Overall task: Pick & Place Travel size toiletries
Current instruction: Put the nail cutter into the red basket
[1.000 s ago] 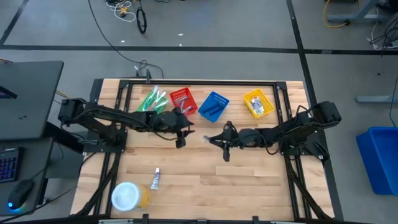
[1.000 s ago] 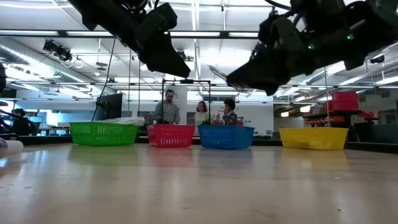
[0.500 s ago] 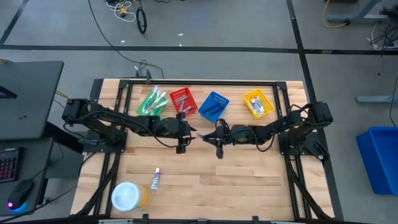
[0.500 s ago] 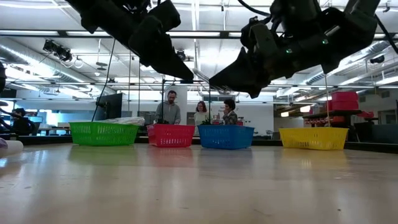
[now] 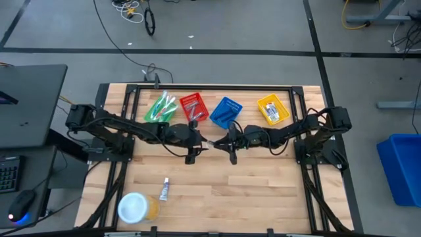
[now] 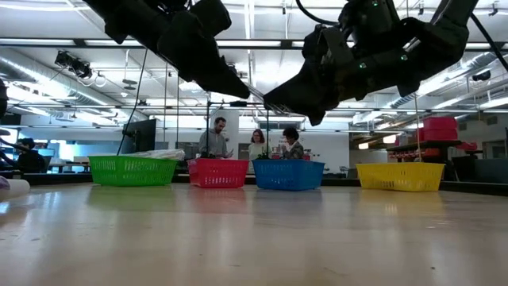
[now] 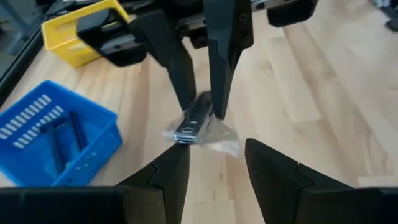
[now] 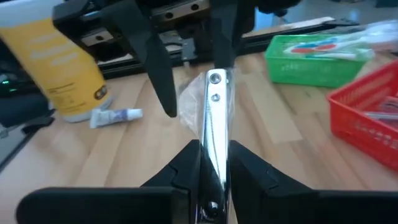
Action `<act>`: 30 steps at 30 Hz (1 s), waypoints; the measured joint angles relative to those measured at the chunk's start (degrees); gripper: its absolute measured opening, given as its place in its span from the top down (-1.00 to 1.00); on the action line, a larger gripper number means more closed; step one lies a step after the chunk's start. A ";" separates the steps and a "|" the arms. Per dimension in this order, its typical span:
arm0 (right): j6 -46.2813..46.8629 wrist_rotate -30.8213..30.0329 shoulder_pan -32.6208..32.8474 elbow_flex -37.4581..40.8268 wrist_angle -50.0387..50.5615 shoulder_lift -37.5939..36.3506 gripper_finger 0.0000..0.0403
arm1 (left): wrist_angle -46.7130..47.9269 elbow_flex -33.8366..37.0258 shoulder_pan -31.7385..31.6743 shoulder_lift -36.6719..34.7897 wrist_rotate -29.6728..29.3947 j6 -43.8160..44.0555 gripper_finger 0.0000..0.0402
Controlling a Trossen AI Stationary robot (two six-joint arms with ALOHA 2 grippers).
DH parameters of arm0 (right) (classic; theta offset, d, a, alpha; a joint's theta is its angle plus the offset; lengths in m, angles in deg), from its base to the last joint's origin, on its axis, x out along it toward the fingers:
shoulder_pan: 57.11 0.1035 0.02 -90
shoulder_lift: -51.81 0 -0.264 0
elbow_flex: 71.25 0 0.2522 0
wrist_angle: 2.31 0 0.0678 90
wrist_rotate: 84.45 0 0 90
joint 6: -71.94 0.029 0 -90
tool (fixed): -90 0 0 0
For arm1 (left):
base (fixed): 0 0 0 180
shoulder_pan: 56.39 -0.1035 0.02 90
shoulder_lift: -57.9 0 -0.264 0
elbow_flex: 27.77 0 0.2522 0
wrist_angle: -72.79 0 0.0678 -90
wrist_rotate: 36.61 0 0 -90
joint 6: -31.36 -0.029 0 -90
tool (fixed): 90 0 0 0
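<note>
A shiny metal nail clipper in a clear wrapper (image 7: 194, 119) hangs in the air over the table's middle, with my right gripper (image 5: 218, 142) shut on it. My left gripper (image 5: 201, 141) faces it from the table's left. It is open, and its fingers (image 8: 158, 74) stand on either side of the nail clipper's free end. A white tube (image 5: 164, 189) lies flat on the table near the front. Toothbrushes lie in the green basket (image 5: 160, 107). My right gripper pinches the nail clipper's shiny handle (image 8: 214, 134) between its two fingers. The fingers come nearly level from the table's right and lie along the nail clipper. It sticks out past the fingertips toward my left gripper, clear of the table. My left gripper: whether it touches the wrapper, I cannot tell.
A red basket (image 5: 193, 105), a blue basket (image 5: 225, 112) and a yellow basket (image 5: 273, 109) stand in a row with the green one along the far side. A big yellow jar (image 5: 137, 208) stands at the near left. People stand in the room beyond the table.
My right gripper has carried the nail clipper toward the table's left, up to my left gripper. The left gripper has shifted a little toward the table's middle and rolled slightly. The gap between the two grippers has closed.
</note>
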 joint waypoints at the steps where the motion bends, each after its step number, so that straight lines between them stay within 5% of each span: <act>1: -0.17 0.90 -0.08 -0.33 0.27 0.00 0.66 | -0.37 0.00 0.00 0.00 0.29 -0.17 0.18; 30: -4.65 3.46 0.55 -2.89 2.41 -0.02 0.66 | -5.55 -0.09 -0.33 -0.13 3.12 -1.75 0.18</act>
